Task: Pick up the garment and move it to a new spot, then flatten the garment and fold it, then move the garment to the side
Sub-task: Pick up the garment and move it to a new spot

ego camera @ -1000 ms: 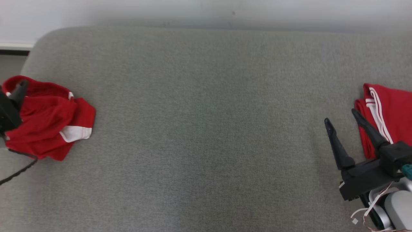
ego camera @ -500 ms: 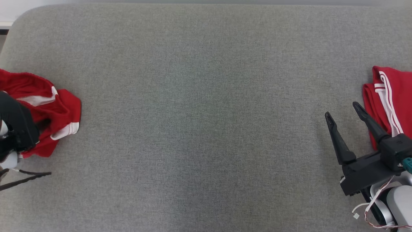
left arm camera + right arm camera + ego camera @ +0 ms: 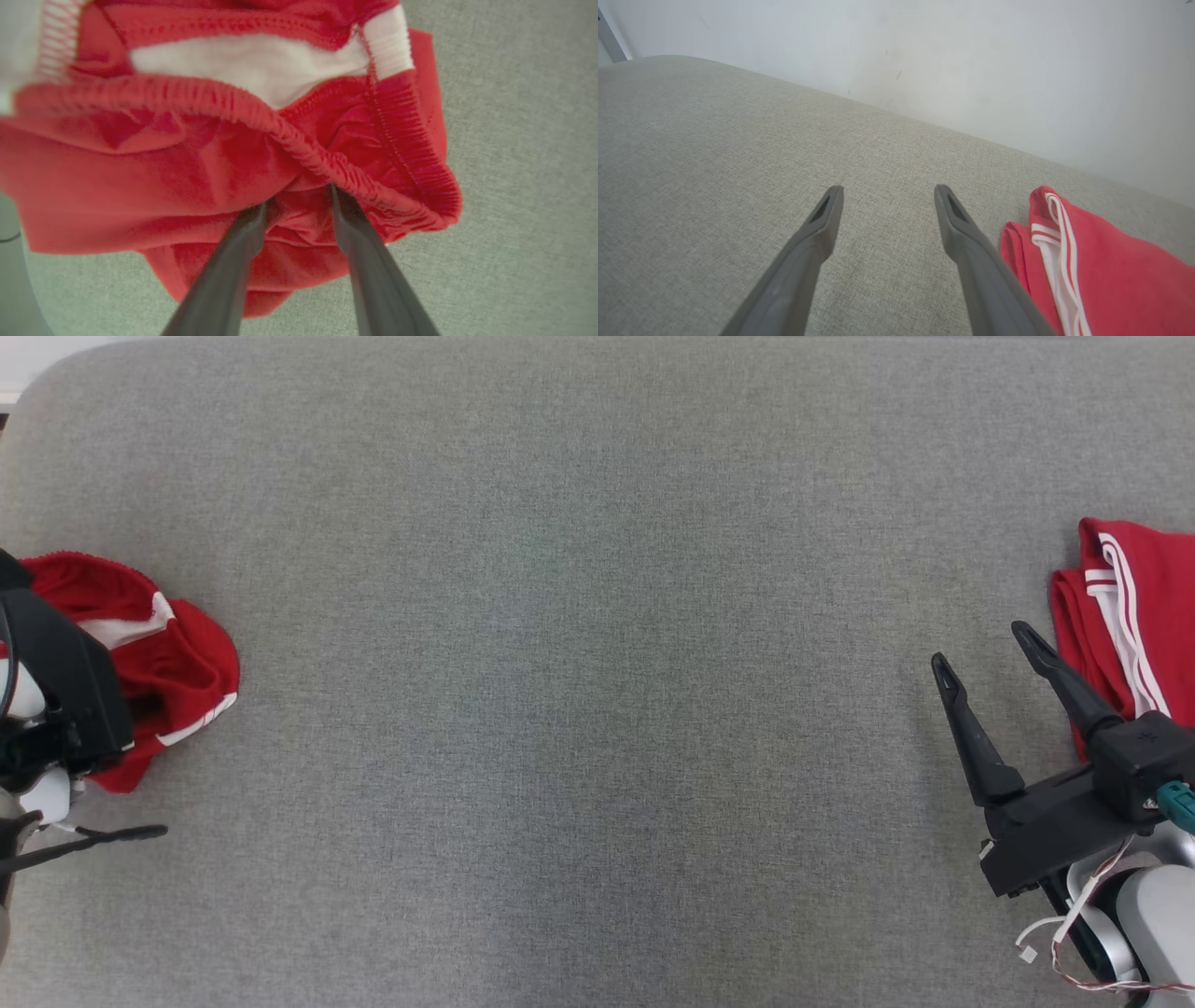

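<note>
Head view: the crumpled red garment [image 3: 182,658] is seen lying at the left edge of the grey surface [image 3: 597,616], bunched in a heap with white trim showing.
Camera: the whole picture has been shifted since a second ago, with almost all of the pale wall lost from the far edge. This is taken as head motion, not as travel of the things.
Left pincer [image 3: 299,196]: it has been brought down into the heap, and its fingers have been drawn somewhat closer than their widest. In the left wrist view the tips are buried in folds just beneath the elastic waistband [image 3: 280,126], with cloth bunched between them. Whether that cloth is already pinched cannot be told.
Right pincer [image 3: 978,649]: it is held wide open and empty at the near right, just beside a folded red garment [image 3: 1144,588] with white stripes. Nothing there has been altered.
Meaning for the task: the pick-up is judged to be in hand, at the moment of closing. The garment has not been lifted, so moving, flattening, folding and setting aside are all left to be done.
Risk: a single loose layer may be caught, and the heap may be dragged rather than raised.
</note>
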Robot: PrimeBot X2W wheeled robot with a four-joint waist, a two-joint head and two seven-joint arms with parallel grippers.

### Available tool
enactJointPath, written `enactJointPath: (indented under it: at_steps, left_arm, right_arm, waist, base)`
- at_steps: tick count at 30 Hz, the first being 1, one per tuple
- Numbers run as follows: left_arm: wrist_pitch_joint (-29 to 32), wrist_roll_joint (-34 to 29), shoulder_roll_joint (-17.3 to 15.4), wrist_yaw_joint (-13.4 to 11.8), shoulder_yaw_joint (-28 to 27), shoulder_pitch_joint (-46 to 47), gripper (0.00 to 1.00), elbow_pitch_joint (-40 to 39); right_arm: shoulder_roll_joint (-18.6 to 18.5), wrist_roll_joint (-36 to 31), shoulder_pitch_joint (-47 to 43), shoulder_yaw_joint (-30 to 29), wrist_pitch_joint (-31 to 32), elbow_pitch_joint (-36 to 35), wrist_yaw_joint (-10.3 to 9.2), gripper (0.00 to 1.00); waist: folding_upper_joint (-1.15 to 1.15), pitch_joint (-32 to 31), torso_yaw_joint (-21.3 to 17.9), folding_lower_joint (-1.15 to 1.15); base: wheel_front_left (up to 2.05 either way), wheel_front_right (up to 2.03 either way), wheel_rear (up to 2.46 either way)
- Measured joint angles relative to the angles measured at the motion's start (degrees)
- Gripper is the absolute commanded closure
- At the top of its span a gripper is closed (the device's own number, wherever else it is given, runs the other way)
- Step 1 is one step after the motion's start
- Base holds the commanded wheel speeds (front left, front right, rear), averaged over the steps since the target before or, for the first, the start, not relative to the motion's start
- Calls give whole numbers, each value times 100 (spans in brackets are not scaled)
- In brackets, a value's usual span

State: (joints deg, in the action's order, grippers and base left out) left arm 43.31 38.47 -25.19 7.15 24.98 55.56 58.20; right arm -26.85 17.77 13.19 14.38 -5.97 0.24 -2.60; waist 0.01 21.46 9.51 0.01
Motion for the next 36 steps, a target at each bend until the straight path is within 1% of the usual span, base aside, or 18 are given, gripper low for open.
enactJointPath:
  at_steps: [3, 6, 9, 12, 18, 20, 23, 29, 32, 33, 34, 36]
  left_arm:
    - [-114, 155, -2, 0, 40, 14, 100, -113]
    - [-300, 212, 2, 0, 163, 146, 100, -399]
    - [-463, 371, 78, 0, 258, 287, 100, -749]
    - [-597, 538, 119, 0, 542, 289, 100, -1111]
    - [-860, 739, 46, 0, 1071, 277, 100, -1946]
    - [-910, 822, 46, 0, 1143, 263, 100, -2093]
    - [-1022, 1032, 24, 0, 1396, 193, 100, -2515]
    - [-1217, 1358, -13, 0, 1894, -40, 100, -3357]
    - [-1316, 1407, 49, 0, 2173, -172, 100, -3724]
    - [-1361, 1445, 115, 0, 2240, -219, 100, -3808]
    - [-1424, 1611, 256, 0, 2403, -332, 100, -3973]
    - [-1473, 1677, 407, 0, 2550, -460, 100, -4100]
  right_arm:
    - [2, 0, 0, -14, 0, 63, -8, 0]
    - [32, 2, 2, -15, -8, 134, -25, 0]
    - [92, 23, 12, -8, -19, 223, -25, 0]
    - [172, 66, 29, 14, -68, 345, -15, 0]
    - [361, 178, 66, 108, -170, 523, 9, 0]
    - [403, 183, 80, 127, -187, 546, 10, 0]
    - [459, 198, 131, 146, -244, 644, 57, 0]
    - [513, 249, 149, 136, -338, 731, 68, 0]
    - [515, 260, 151, 122, -371, 740, 92, 0]
    - [515, 291, 150, 107, -396, 745, 92, 0]
    - [514, 300, 151, 70, -421, 749, 92, 0]
    - [515, 307, 149, 60, -444, 758, 92, 0]
  waist:
    - [0, -34, 10, 0]
    - [0, -99, 27, 0]
    - [0, -195, 47, 0]
    - [-1, -314, 65, 0]
    - [-1, -590, 55, -1]
    - [-1, -634, 43, -1]
    - [-1, -755, -17, -1]
    - [-1, -904, -252, -1]
    - [-1, -951, -386, -1]
    - [-1, -963, -428, -2]
    - [-1, -983, -506, -1]
    - [-1, -999, -572, -1]
  base:
    - [0, 0, 0]
    - [0, 0, 0]
    - [0, 0, 0]
    - [0, 0, 0]
    - [0, 0, 0]
    - [0, 0, 0]
    - [0, 0, 0]
    - [0, 0, 0]
    - [0, 0, 0]
    - [0, 0, 0]
    - [0, 0, 0]
    - [0, 0, 0]
